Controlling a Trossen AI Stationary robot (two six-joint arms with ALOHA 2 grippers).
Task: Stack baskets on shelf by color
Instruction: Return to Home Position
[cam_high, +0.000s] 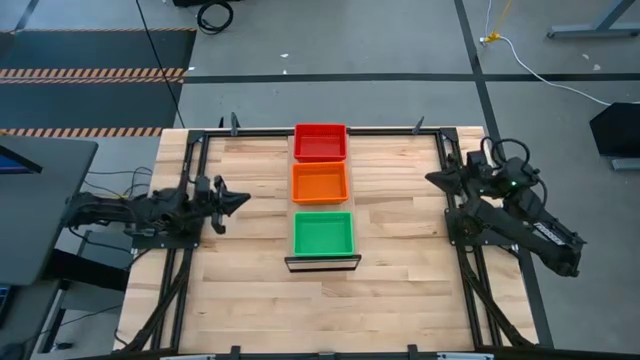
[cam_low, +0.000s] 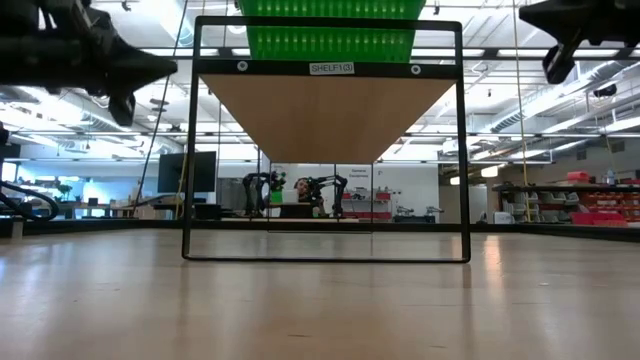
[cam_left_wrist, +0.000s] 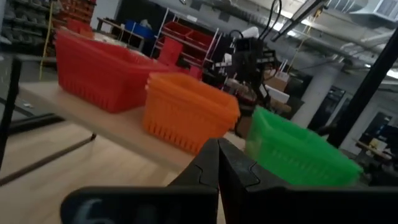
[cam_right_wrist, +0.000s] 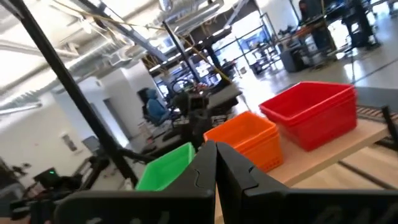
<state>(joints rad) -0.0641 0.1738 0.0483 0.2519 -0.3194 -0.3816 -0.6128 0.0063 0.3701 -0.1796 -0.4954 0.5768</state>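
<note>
1. Left gripper: fingers pressed together tip to tip, nothing held.
2. Right gripper: fingers likewise closed tight, nothing between them.
3. Both raised above the table, one out to the left of the shelf, the other out to the right. Each well apart from the baskets, pointing inward toward them.
4. Along the shelf, down the table's middle, three colours in a row, just beside one another: red baskets at the far end, orange baskets in the middle, green baskets at the end nearest the low camera.
5. Each colour nested in its own pile; number per pile not clear.
6. Small white label on the shelf's dark front edge, directly under the green baskets.
</note>
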